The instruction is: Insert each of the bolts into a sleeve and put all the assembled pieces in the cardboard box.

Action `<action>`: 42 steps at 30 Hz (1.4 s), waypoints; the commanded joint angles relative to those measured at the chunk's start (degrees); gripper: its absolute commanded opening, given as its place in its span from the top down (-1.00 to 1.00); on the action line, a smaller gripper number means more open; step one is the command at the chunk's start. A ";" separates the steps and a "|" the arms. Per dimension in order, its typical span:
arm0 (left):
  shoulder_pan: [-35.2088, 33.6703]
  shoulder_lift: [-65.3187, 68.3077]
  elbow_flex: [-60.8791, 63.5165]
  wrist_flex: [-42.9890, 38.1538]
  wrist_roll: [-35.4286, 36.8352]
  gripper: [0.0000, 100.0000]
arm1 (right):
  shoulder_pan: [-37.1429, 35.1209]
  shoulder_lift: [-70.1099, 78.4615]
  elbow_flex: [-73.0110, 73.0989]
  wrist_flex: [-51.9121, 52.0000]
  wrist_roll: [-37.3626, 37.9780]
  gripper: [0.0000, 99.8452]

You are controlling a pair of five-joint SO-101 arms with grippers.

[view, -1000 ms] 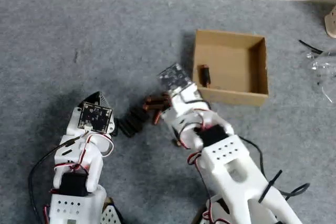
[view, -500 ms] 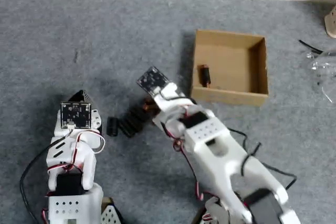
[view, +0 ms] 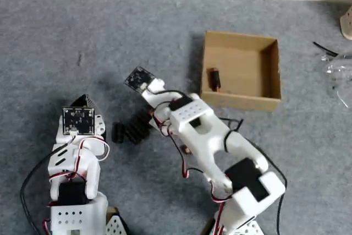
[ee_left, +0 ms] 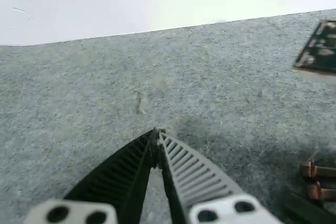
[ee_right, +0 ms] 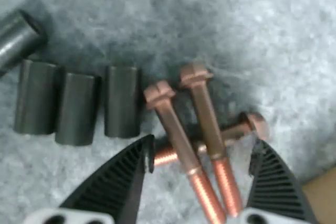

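Note:
Three copper bolts (ee_right: 176, 140) lie crossed on the grey mat. My right gripper (ee_right: 202, 153) hangs open just above them, one finger on each side of the pile. Three dark sleeves (ee_right: 77, 108) lie side by side next to the bolts, with a further sleeve (ee_right: 16, 38) beyond them. In the high view the right arm (view: 192, 125) stretches over the bolts, beside the sleeves (view: 135, 130) and a separate sleeve (view: 117, 132). My left gripper (ee_left: 156, 136) is shut and empty, and sits (view: 83, 102) left of the sleeves. The cardboard box (view: 242, 102) holds one assembled piece (view: 213, 78).
Loose wires and clear plastic bits (view: 335, 64) lie at the far right edge of the mat. The mat is open behind and to the left of the box. The right arm's camera board (ee_left: 317, 51) appears in the left wrist view.
The right arm has swung left and extended, bringing its wrist over the bolts. The left arm drew back to the left a second ago, uncovering a lone sleeve, and has since kept still.

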 commanded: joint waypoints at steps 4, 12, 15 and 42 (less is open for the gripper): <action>-0.13 0.13 1.27 -1.32 0.53 0.99 | -0.22 3.21 -2.86 0.84 0.88 0.49; -0.13 0.13 1.27 -1.32 0.53 0.99 | -0.13 3.47 -2.77 0.84 0.88 0.63; -0.13 0.13 1.27 -1.32 0.53 0.99 | 0.40 3.47 -2.77 0.84 0.88 0.91; -0.04 0.13 1.27 -1.32 0.44 0.99 | 2.59 -8.13 3.82 0.57 0.44 0.99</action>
